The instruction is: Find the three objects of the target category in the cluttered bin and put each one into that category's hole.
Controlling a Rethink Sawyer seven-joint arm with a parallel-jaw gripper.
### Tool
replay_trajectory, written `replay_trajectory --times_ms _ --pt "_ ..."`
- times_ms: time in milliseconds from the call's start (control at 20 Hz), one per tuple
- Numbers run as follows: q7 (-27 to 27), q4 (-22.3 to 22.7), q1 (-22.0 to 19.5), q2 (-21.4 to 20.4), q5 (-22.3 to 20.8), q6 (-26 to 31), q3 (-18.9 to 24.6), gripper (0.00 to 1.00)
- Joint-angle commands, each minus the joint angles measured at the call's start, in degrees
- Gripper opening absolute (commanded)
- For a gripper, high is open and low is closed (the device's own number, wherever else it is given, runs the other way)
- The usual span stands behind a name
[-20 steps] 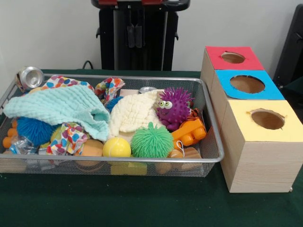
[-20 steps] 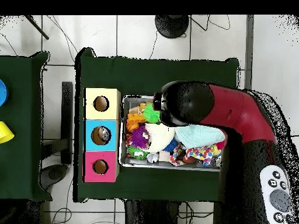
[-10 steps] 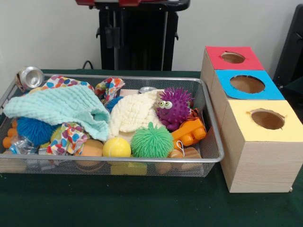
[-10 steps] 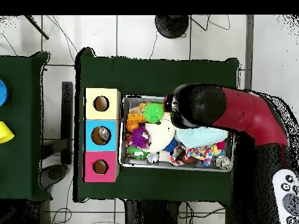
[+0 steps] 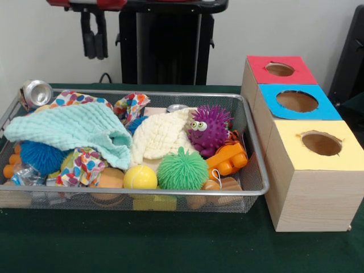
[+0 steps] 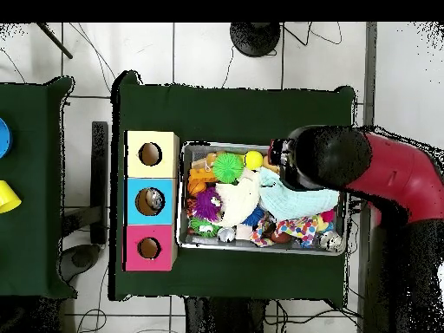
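A wire mesh bin (image 5: 256, 153) holds a teal cloth (image 5: 74, 128), a cream cloth (image 5: 159, 136), a purple spiky toy with eyes (image 5: 209, 128), a green spiky ball (image 5: 182, 169), a yellow ball (image 5: 140, 177), an orange block (image 5: 227, 159) and a blue spiky ball (image 5: 40, 156). My gripper (image 5: 94, 56) hangs high above the bin's left part, shut and empty. In the overhead view the arm's head (image 6: 325, 156) hides the gripper and covers the bin's (image 6: 180, 195) upper right corner. Beside the bin stand boxes with a red hole (image 5: 279, 69), a blue hole (image 5: 297, 101) and a yellow hole (image 5: 321, 143).
A silver can (image 5: 37, 92) lies at the bin's far left corner. A spotted colourful cloth (image 5: 82, 165) pokes out under the teal one. From overhead, something grey shows inside the blue hole (image 6: 150, 201). Green cloth covers the table (image 5: 170, 244).
The arm has swung away from the boxes along the bin, leftward in the front view. Overhead, this uncovers the yellow ball. Nothing in the bin moved.
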Motion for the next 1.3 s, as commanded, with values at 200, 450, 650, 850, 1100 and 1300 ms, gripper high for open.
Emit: replay_trajectory --times_ms 200,450,650,850,1100,1300 --pt "-12.79 -3.06 -3.32 6.36 -4.32 2.08 5.88 0.0" --pt "-10.01 -4.01 -3.76 7.4 -5.04 1.1 5.08 0.0" --pt "-8.47 -4.47 -4.13 7.85 -5.37 0.66 4.93 0.0" --pt "-7.85 -4.49 -4.35 8.44 -5.6 0.04 5.11 0.0" --pt "-6.34 -5.02 -4.31 10.76 -5.92 -1.4 4.91 0.0" --pt "-5.77 -4.15 -4.78 12.37 -5.79 -3.82 5.33 0.0"
